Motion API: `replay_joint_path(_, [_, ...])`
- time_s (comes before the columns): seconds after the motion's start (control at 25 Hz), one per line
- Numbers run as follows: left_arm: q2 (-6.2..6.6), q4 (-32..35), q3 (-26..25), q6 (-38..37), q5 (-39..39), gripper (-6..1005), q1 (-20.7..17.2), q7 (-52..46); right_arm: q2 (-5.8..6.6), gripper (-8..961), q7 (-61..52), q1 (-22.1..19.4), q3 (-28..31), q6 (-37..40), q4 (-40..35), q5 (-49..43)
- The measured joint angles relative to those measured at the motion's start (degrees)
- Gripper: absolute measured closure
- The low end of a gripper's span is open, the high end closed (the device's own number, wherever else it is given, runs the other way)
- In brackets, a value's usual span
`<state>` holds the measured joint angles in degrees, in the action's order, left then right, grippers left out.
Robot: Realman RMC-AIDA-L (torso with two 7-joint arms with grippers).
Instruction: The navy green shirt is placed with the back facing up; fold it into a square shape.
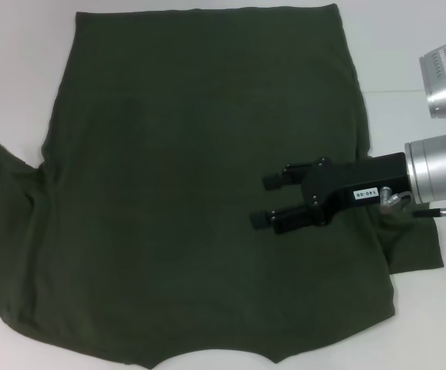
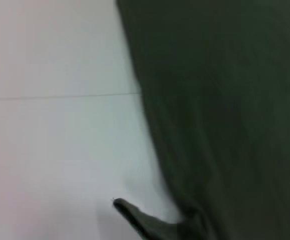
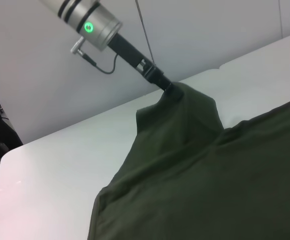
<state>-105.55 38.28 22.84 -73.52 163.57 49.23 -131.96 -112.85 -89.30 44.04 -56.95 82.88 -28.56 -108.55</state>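
White table (image 1: pixel 7 69): navy green shirt (image 1: pixel 192 193) is lying flat across it. Your right gripper (image 1: pixel 267 199) is hovering mid-right, fingers parted, empty. Left gripper (image 3: pixel 169 87) is pinching the left sleeve; it may slip, bunching fabric.

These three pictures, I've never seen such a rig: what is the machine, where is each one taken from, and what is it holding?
It is a two-armed robot with cameras on its head and on each wrist. The head view looks down on a white table with a dark green shirt spread flat. The right pincer, black with open fingers, hovers over the shirt's right side, holding nothing. The right wrist view shows the left pincer across the table, lifting the shirt's left sleeve by a pinch. The left wrist view shows only the shirt's edge and table.
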Motion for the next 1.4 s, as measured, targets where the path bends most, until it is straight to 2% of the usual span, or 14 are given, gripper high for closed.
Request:
replay_joint_path(0.24, [0.6,0.5,6.0,-5.1,0.0,967,3.7,-7.8,-0.01,37,0.2,0.0,0.0,-0.1,0.0,0.0])
replay_joint_path(0.44, [-0.04,0.5,12.1,-6.9,0.0,967,6.2,-13.8,-0.1,36,0.6,-0.1,0.0,-0.7,0.0,0.0])
replay_joint_path(0.56, [-1.37,0.1,17.4,-7.0,0.0,966,8.0,-18.1,-0.17,36,0.7,-0.1,0.0,-1.0,-0.1,0.0])
replay_joint_path(0.8, [-3.65,-0.3,20.4,-6.9,0.1,966,10.4,-21.5,-0.39,36,0.7,-0.1,0.0,-1.7,-0.2,-0.7])
replay_joint_path(1.12, [-6.58,-2.9,22.3,-4.1,0.1,966,12.2,-23.5,-0.44,36,0.7,0.1,0.0,-2.4,-0.3,-1.1])
replay_joint_path(1.4, [-8.79,-2.9,20.9,-1.4,-0.5,965,11.7,-23.9,-0.44,36,0.6,0.2,0.0,-3.1,-0.3,-1.5])
